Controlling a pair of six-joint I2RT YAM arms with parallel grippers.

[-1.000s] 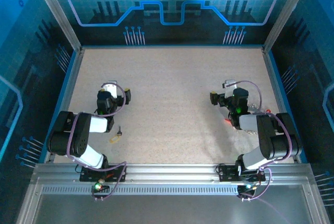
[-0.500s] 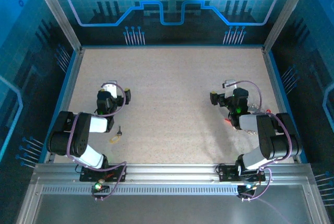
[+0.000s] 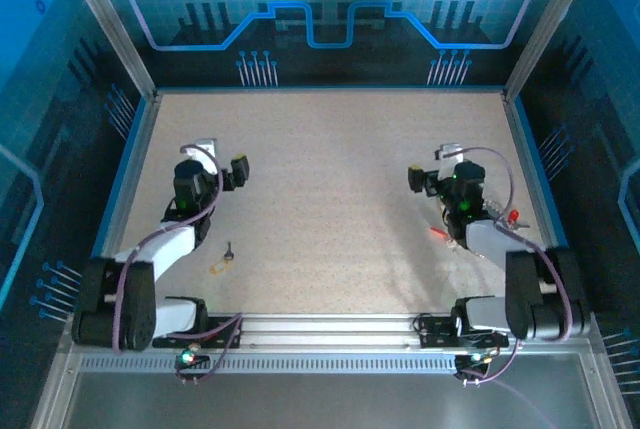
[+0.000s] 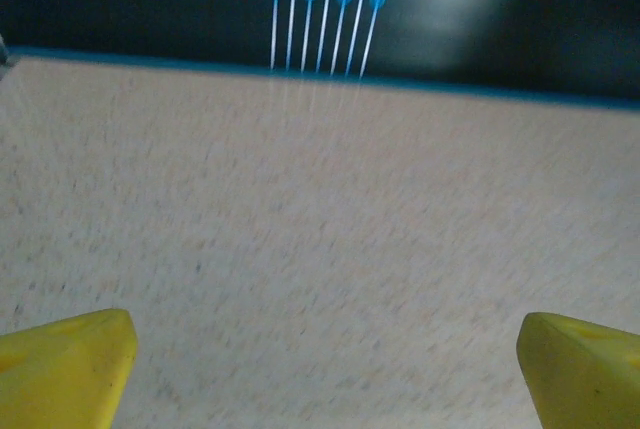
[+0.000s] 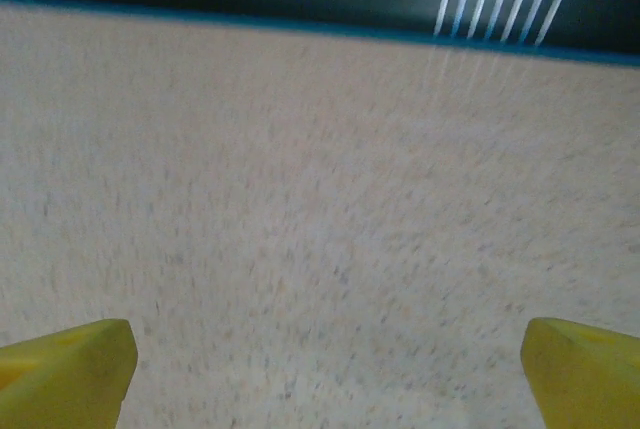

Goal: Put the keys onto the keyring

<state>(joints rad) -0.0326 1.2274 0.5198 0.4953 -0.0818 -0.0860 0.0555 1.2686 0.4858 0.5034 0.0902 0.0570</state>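
- Seen from above, the left gripper [image 3: 205, 156] hung over the left side of the table [image 3: 330, 139], its arm extended away from the base.
- In the left wrist view its yellow fingers [image 4: 70, 364] stood wide apart with bare table between them. The claw was spread and held nothing.
- The right gripper [image 3: 453, 159] hung over the right side of the table. In the right wrist view its yellow fingertips [image 5: 70, 364] were just as far apart, with nothing between them.
- One dark key [image 3: 229, 249] with a yellow tag [image 3: 218, 268] lay loose on the table beside the left arm, nearer the base than the claw and well apart from the fingers.
- Close against the right arm we saw a red tag [image 3: 438, 233] on its inner side and another red tag [image 3: 514, 216] on its outer side.
- A faint silvery glint by the outer tag was possibly the keyring [image 3: 492, 209] — it was too small and too hidden by the arm for us to be sure.
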